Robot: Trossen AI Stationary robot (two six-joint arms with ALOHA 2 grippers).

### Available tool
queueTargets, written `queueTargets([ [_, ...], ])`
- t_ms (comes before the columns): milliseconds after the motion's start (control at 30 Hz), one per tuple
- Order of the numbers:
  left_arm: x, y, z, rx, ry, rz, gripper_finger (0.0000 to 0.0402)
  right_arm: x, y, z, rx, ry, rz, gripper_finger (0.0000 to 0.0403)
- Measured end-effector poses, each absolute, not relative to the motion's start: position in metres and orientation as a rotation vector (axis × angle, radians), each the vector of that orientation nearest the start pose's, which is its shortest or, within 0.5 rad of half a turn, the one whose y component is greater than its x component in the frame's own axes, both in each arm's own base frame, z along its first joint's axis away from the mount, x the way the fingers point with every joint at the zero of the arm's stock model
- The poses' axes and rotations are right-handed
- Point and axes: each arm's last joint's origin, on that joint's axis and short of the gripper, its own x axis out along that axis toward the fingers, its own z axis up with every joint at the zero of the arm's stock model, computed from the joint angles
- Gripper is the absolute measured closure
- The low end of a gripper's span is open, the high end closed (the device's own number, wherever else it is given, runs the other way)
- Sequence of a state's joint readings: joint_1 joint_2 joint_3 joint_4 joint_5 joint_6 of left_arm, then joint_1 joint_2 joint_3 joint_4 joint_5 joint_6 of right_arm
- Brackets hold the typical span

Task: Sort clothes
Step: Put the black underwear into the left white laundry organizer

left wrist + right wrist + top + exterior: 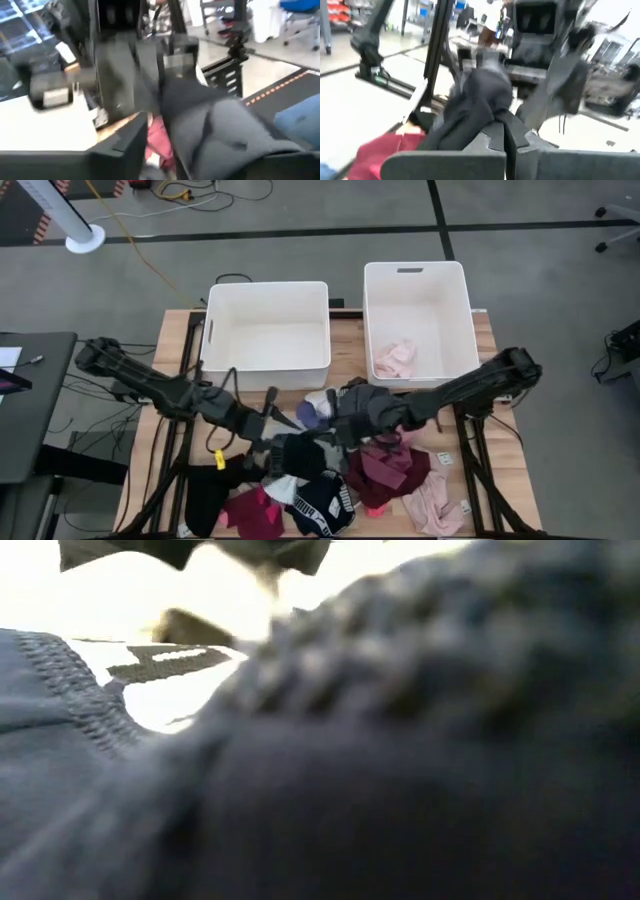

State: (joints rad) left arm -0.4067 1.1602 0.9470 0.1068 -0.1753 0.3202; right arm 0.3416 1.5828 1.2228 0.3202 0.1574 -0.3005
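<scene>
While the right gripper point(504, 131) pinches the dark grey garment point(480, 97) above the clothes pile point(330, 480) mid-worktop and the left gripper point(268, 425) stands spread beside it, lifting it clear before swinging binward should avoid snags

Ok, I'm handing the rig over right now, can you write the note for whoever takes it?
Right gripper: jaws shut on a dark grey garment, above the pile at mid-table.
Left gripper: meets it there, jaws apart; whether it has any of that garment is unclear.
Right bin: one pink garment inside.
Left bin: nothing in it.
Left to do: the rest of the clothes, black, maroon, pink, navy and white, lie heaped on the table's near half; carry the held garment to a bin, then go on.
</scene>
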Motion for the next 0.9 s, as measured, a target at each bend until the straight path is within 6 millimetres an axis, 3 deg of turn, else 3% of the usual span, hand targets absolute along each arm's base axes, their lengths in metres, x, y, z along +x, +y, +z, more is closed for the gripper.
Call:
queueTargets([
  [167,0.223,-0.095,0.351,0.341,0.090,-0.200,0.0131,0.328,0.115,0.362,-0.320,-0.055,0.185,0.0402],
  [333,0.219,-0.093,0.343,0.295,0.190,-0.184,0.0108,0.307,0.108,0.390,-0.319,-0.137,0.169,0.0402],
  [700,0.244,-0.104,0.327,0.253,0.208,-0.183,0.0106,0.291,0.099,0.442,-0.336,-0.149,0.155,0.0403],
  [900,0.267,-0.107,0.317,0.235,0.161,-0.179,0.0106,0.290,0.104,0.454,-0.350,-0.124,0.174,0.0403],
])
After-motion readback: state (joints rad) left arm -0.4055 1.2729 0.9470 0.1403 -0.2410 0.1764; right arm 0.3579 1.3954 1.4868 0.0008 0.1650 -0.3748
